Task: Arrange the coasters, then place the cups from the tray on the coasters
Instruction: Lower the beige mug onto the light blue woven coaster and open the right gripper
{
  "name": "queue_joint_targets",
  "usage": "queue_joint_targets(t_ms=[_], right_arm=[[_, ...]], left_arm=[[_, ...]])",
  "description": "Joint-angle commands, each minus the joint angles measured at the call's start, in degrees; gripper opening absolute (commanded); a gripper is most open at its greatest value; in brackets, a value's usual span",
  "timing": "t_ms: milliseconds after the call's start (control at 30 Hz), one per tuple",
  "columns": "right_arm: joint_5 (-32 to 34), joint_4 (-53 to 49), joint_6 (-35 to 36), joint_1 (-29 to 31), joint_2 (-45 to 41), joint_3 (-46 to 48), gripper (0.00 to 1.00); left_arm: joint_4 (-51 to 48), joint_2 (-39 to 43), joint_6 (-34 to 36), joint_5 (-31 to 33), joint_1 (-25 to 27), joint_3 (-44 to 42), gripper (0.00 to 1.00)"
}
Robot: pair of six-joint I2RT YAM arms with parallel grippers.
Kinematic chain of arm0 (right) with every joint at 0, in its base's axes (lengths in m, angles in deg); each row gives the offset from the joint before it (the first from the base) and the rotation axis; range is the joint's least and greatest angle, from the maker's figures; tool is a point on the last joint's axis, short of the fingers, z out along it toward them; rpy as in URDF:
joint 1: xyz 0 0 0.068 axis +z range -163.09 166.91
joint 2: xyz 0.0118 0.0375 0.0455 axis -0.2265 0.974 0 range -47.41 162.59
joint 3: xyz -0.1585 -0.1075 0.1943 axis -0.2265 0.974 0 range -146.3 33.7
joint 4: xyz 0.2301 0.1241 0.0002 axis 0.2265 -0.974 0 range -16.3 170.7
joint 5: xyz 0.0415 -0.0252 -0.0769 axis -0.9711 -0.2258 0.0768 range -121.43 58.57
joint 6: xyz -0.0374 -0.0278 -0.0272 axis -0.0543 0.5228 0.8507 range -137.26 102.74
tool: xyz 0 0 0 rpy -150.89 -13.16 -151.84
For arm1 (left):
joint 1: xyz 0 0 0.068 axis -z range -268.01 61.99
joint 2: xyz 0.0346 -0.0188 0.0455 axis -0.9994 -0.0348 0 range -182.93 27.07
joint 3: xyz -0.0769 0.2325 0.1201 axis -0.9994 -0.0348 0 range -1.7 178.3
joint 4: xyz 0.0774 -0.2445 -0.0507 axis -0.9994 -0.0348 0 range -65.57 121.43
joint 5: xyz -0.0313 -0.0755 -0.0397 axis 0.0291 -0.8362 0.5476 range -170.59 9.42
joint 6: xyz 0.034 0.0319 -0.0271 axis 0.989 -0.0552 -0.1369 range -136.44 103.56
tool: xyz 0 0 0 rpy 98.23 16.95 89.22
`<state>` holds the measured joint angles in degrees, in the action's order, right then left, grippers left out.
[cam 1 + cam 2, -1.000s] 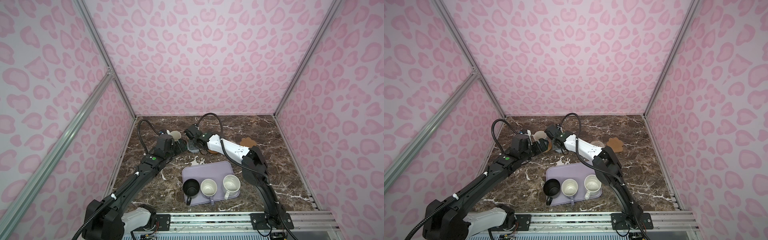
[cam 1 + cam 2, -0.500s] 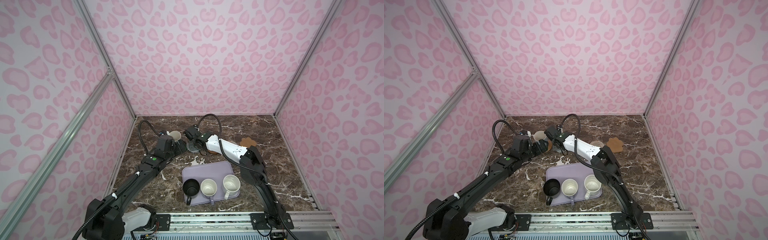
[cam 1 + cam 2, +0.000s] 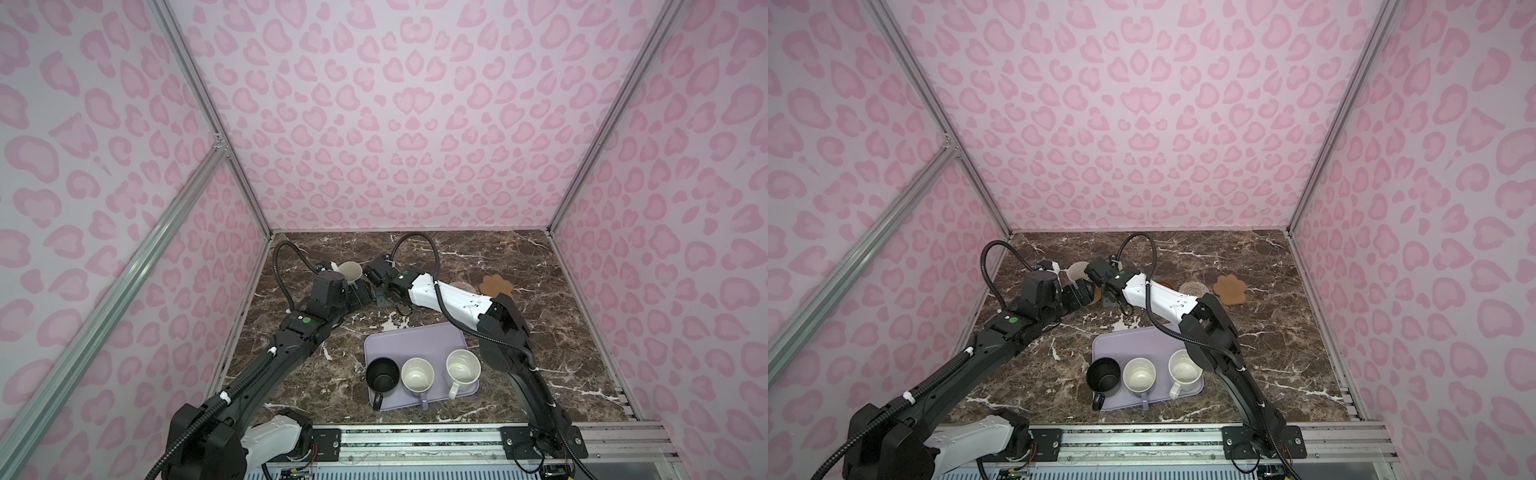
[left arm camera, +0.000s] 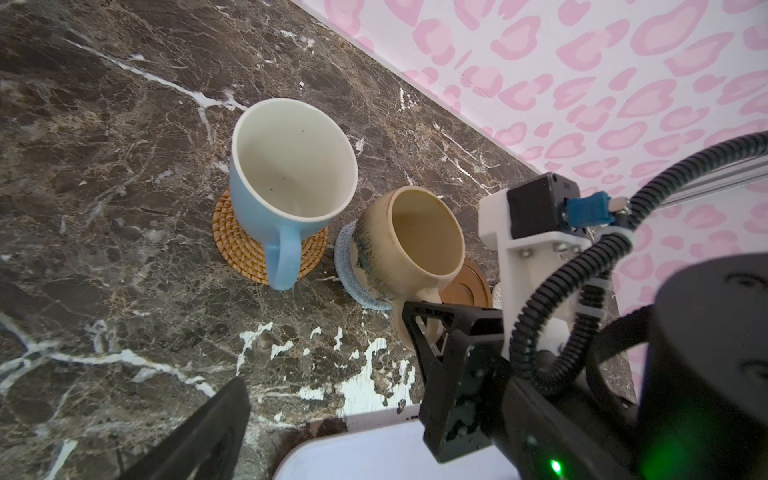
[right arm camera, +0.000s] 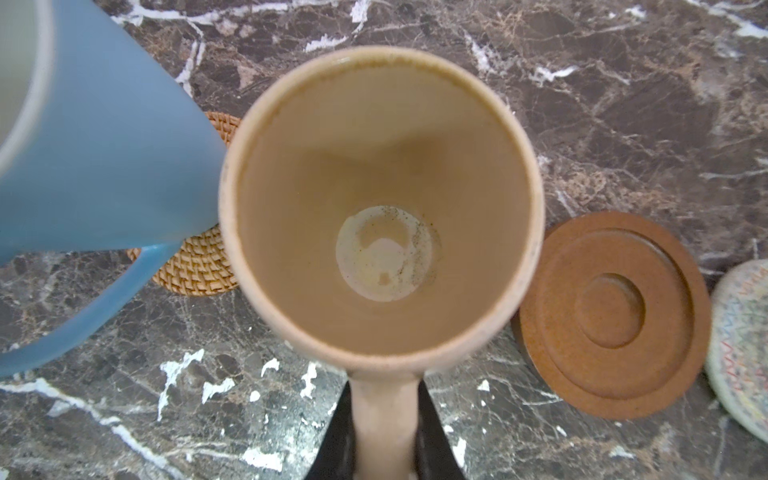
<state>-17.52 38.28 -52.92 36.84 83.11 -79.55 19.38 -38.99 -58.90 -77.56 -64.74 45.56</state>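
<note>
Operator: From above, what could go wrong?
Arm: In both top views the black mug (image 3: 382, 374), lavender mug (image 3: 417, 374) and speckled mug (image 3: 462, 368) wait on the tray (image 3: 415, 338). My left arm (image 3: 299, 332) and right arm (image 3: 449, 301) crowd the far-left part of the bench (image 3: 540, 332), so they could collide.
Operator: Left wrist?
Arm: My left fingers (image 4: 208, 436) stand wide, empty. The pale yellow mug (image 4: 415, 245) sits off-centre over the blue-grey coaster (image 4: 345, 266), toward the wooden disc (image 4: 469, 286); released, it may rock.
Operator: Right wrist?
Arm: My right fingers (image 5: 332, 451) pinch its handle (image 5: 382, 415). Its rim nearly touches the light blue mug (image 5: 104, 145); a careless withdrawal could clip it.
</note>
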Motion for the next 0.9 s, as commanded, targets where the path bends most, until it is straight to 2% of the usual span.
queue_joint_targets(t_ms=[0, 200, 700, 867], right_arm=[[1.46, 0.59, -1.3, -0.28, 0.44, 0.51, 0.0], [1.92, -1.04, -1.82, -0.11, 0.49, 0.47, 0.0], [7.08, 2.51, 0.93, 0.07, -2.9, 3.05, 0.0], [6.35, 2.12, 0.91, -0.1, -2.0, 3.04, 0.0]], left_arm=[[0.73, 0.57, -0.25, 0.71, -0.01, -0.41, 0.97], [0.92, 0.67, -0.38, 0.54, -0.11, -0.51, 0.97], [0.67, 1.59, -0.26, 1.24, -0.07, -0.73, 0.97], [1.05, 1.4, -0.43, 0.69, -0.15, -0.9, 0.97]])
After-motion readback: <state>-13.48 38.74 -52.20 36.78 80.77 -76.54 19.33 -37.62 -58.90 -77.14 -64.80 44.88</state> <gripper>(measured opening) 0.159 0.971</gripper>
